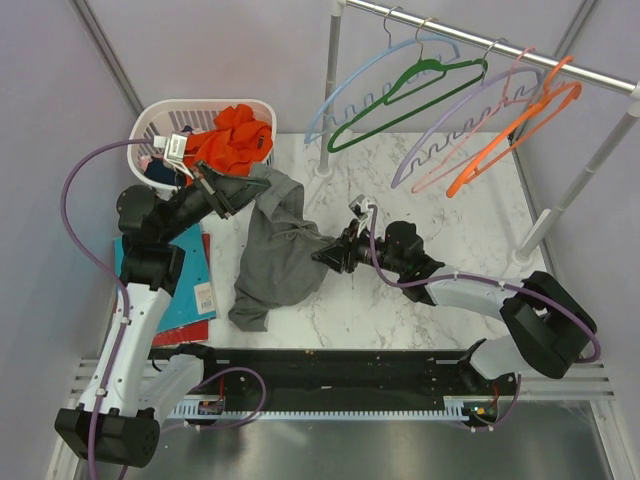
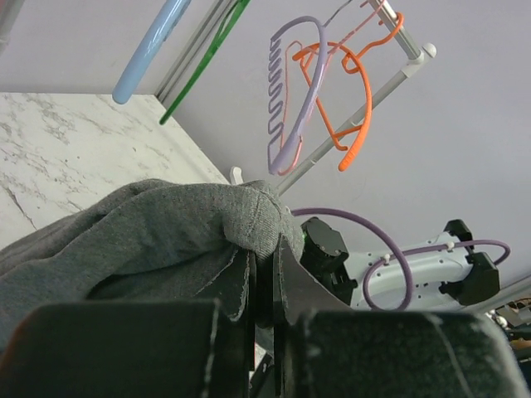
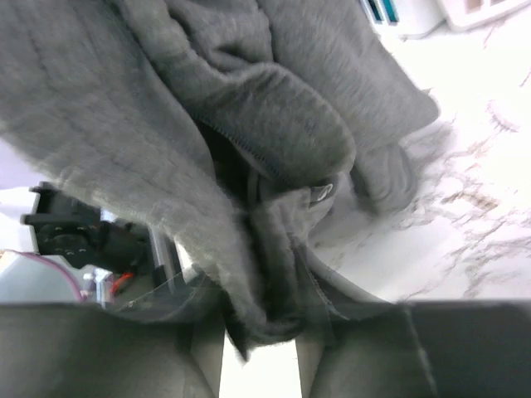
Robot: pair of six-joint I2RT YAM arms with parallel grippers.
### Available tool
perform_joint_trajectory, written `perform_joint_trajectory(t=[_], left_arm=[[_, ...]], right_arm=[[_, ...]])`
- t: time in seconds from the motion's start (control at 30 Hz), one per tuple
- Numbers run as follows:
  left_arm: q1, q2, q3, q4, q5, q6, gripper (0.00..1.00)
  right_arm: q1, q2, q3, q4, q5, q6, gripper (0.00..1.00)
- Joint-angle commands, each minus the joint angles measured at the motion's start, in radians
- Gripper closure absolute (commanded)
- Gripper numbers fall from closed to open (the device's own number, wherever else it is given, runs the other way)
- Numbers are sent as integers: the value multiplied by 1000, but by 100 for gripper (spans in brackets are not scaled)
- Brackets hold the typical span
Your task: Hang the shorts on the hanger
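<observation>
left hand clamped together on a raised edge of the soft, dark grey knit shorts, which sag in folds onto the marbled tabletop. right hand sits half-closed around a blurred fold; whether it pinches, i cannot tell.

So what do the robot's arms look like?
The left arm and right arm are white tubes with chunky black joints. A looping purple cable runs along each. The left tool and right tool are black.
</observation>
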Motion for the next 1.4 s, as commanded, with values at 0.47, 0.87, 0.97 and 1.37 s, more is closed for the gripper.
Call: perform_joint_trajectory(t=[0.47,0.87,0.97,1.37], left_arm=[[23,-3,-157,-159,40,167,89],[23,112,26,-1262,75,1892,46],[20,97,-42,-1319,91,2053,6],[-443,46,-247,-790,-70,1807,3]], right_arm=[[-83,-665,162,-1018,574,-165,100],[-86,-705,141,-1242,373,-1176,100],[-81,-688,105,-1270,275,-1290,100],[-40,-616,11,-1332,215,-1421,97]])
